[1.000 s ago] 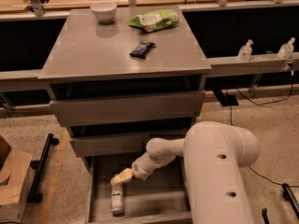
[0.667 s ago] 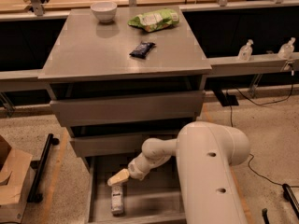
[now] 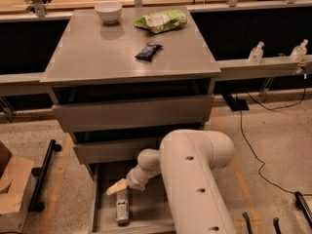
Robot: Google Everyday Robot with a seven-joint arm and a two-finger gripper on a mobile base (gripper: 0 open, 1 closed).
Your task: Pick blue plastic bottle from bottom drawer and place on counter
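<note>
The blue plastic bottle (image 3: 122, 209) lies on its side on the floor of the open bottom drawer (image 3: 103, 217), near the drawer's left side, its length running front to back. My gripper (image 3: 117, 187) hangs low in the drawer just above the bottle's far end, at the tip of the white arm (image 3: 195, 179) that comes in from the right. I cannot tell whether it touches the bottle. The grey counter (image 3: 97, 52) tops the cabinet above.
On the counter sit a white bowl (image 3: 108, 11), a green snack bag (image 3: 161, 21) and a dark packet (image 3: 147, 51). Two upper drawer fronts (image 3: 131, 113) overhang the open drawer. Pump bottles (image 3: 256, 52) stand at right. A cardboard box (image 3: 12, 184) is on the left floor.
My gripper has crept a little to the left and down inside the drawer, closer over the bottle. The bottle has not moved.
</note>
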